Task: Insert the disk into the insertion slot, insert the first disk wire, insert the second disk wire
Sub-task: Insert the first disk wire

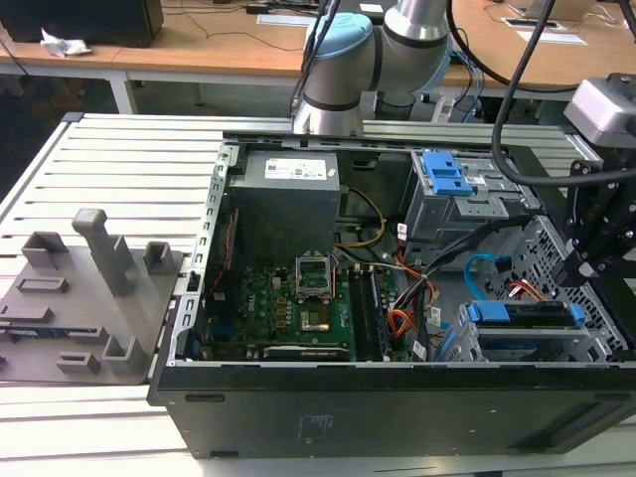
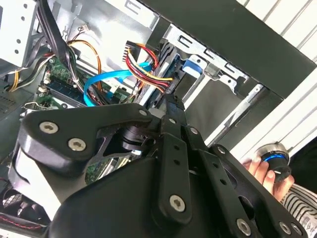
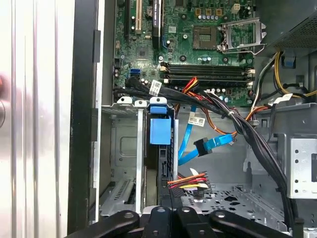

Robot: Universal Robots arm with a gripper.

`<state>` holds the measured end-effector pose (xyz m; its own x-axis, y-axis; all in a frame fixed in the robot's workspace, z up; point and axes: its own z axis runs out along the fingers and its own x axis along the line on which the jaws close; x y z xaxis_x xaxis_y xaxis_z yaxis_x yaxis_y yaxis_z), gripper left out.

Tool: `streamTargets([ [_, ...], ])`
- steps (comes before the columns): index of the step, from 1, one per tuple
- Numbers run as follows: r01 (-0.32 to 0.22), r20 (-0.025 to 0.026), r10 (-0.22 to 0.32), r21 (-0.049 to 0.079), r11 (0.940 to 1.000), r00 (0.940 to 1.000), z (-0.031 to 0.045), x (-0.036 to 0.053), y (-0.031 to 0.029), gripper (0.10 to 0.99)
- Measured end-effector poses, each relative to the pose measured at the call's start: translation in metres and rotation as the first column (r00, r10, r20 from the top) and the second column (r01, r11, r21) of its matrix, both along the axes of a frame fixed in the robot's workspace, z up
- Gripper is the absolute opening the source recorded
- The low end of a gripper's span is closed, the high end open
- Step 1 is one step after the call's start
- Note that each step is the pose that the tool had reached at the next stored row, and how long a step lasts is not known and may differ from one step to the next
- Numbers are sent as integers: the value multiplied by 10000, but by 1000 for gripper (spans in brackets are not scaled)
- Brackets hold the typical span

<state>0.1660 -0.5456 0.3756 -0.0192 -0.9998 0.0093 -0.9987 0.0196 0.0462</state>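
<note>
Gripper (image 1: 587, 266) near seated disk (image 3: 159, 130) (blue-tabbed).

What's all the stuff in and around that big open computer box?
computer case: one, black, on the slatted table.
circuit board: one, green, inside the case.
insertion slot: one, light grey, beside the board.
disk: one, blue-handled, in the insertion slot.
second disk wire: one, light blue, beside the disk.
wire bundle: one, orange and red, near the disk.
holder block: one, grey, exterior view's left.
hand: one, on a knob, outside the case.
robot arm: one, grey and blue, behind the case.
claw: one, black, near the disk.
</note>
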Motion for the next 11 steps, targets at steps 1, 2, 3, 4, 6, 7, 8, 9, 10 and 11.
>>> streamTargets([
  [1, -1, 0, 1, -2, 10000, 10000, 1, -7, 1, 106],
  [2, 0, -1, 0, -1, 10000, 10000, 1, -34, 0, 106],
  [3, -1, 0, 1, -2, 10000, 10000, 2, -53, 0, 106],
  [4, 0, 0, 0, -1, 10000, 10000, 1, -89, 0, 106],
  [6, -1, 0, 1, -2, 10000, 10000, 1, -152, 0, 106],
  [7, -1, 0, 1, -2, 10000, 10000, 1, -193, 0, 106],
  [8, 0, 0, 0, -1, 10000, 10000, 1, -223, 0, 106],
  [9, 1, 0, -1, 0, 10000, 10000, 1, -291, 0, 106],
  [10, -1, 1, 1, -1, 10000, 10000, 1, -338, 0, 106],
  [11, 0, 1, 0, -1, 10000, 10000, 1, -372, 0, 106],
])
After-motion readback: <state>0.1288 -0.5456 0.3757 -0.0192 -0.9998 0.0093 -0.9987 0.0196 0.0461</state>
